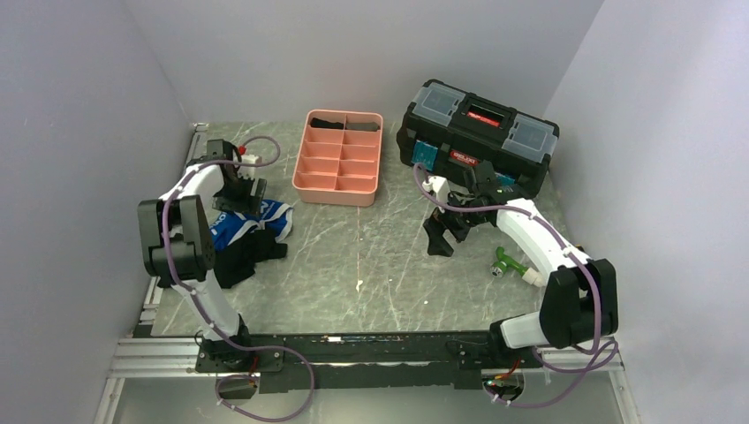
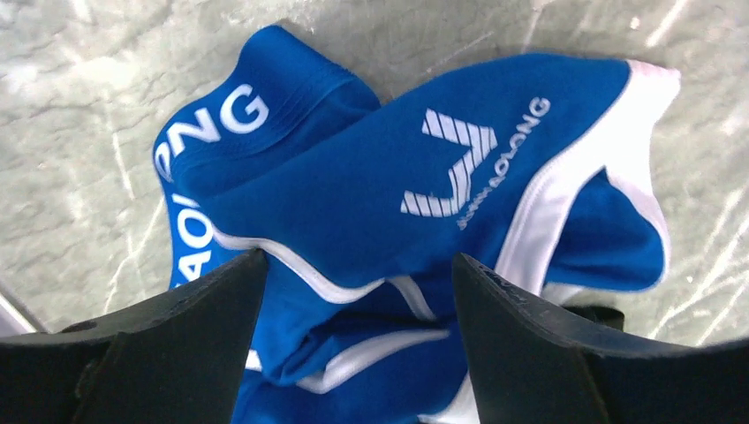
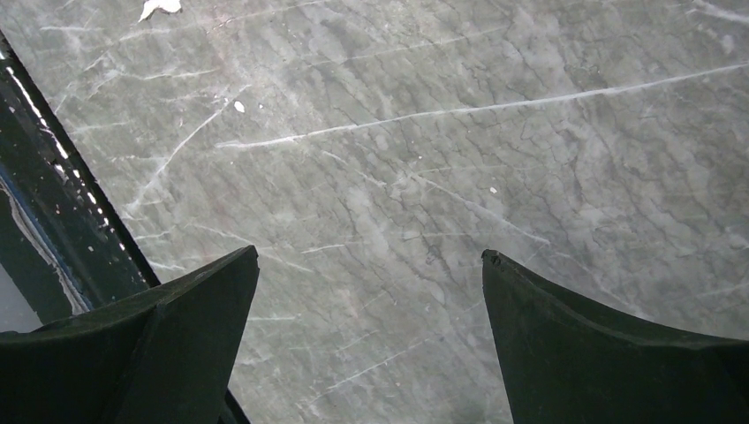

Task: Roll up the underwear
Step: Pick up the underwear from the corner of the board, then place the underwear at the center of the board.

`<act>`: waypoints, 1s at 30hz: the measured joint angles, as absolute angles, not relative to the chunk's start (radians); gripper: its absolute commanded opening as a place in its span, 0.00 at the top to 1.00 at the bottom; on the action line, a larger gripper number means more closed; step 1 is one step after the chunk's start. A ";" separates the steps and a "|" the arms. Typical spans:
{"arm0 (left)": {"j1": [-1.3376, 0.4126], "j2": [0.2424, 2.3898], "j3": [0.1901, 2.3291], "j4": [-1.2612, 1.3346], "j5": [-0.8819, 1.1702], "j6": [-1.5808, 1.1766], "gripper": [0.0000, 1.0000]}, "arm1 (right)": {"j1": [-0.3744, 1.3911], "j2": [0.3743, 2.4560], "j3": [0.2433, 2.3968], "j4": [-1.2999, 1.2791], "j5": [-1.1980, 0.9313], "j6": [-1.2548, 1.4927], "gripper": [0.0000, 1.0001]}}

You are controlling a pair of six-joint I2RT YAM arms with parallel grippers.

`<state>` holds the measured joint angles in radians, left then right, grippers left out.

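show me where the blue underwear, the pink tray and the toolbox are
underwear (image 2: 371, 177): left wrist view, on the blue panel beside the white logo
pink tray (image 1: 336, 194): top external view, on its near wall
toolbox (image 1: 481, 119): top external view, on the handle in the lid

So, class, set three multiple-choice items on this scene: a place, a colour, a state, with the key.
1. Where on the table does the underwear lie?
A. left side
B. centre
C. right side

2. What colour is the divided tray?
A. green
B. pink
C. yellow

3. How is the right end effector?
A. shut on the underwear
B. shut, empty
C. open above bare table

Key: 1 A, the blue fabric sits far left in the top view; 2 B, its walls are pink; 3 C, its jaws stand apart over bare marble.
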<state>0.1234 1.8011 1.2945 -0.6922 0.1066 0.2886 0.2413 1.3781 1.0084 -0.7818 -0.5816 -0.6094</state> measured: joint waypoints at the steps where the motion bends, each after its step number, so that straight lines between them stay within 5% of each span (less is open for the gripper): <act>1: 0.123 1.823 1.299 -0.687 0.108 0.279 0.32 | 0.241 1.383 1.008 -0.780 -0.581 -0.609 0.00; 4: 0.123 1.863 1.300 -0.663 0.120 0.261 0.64 | 0.242 1.397 1.008 -0.776 -0.581 -0.609 0.00; 6: 0.123 1.875 1.302 -0.647 0.139 0.261 0.96 | 0.243 1.403 1.008 -0.776 -0.581 -0.608 0.00; 16: 0.069 1.711 1.413 -0.695 0.405 0.294 1.00 | 0.248 1.409 1.019 -0.785 -0.580 -0.601 0.00; 19: -0.110 1.559 1.447 -0.723 0.434 0.332 0.89 | 0.248 1.408 1.044 -0.787 -0.576 -0.595 0.00; 21: -0.283 1.479 1.464 -0.728 0.449 0.353 0.55 | 0.248 1.406 1.064 -0.784 -0.562 -0.582 0.00; 24: -0.522 1.431 1.493 -0.749 0.458 0.374 0.19 | 0.249 1.393 1.083 -0.770 -0.521 -0.561 0.00; 26: -0.601 1.435 1.500 -0.765 0.436 0.377 0.11 | 0.246 1.382 1.084 -0.754 -0.487 -0.546 0.00; 30: -0.607 1.478 1.476 -0.777 0.295 0.380 0.08 | 0.228 1.366 1.079 -0.724 -0.432 -0.523 0.00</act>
<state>-0.6071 1.4776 1.4757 -0.7769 0.2951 0.3801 0.2279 1.3659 1.0786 -0.7238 -0.4320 -0.5232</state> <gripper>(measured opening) 0.903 0.993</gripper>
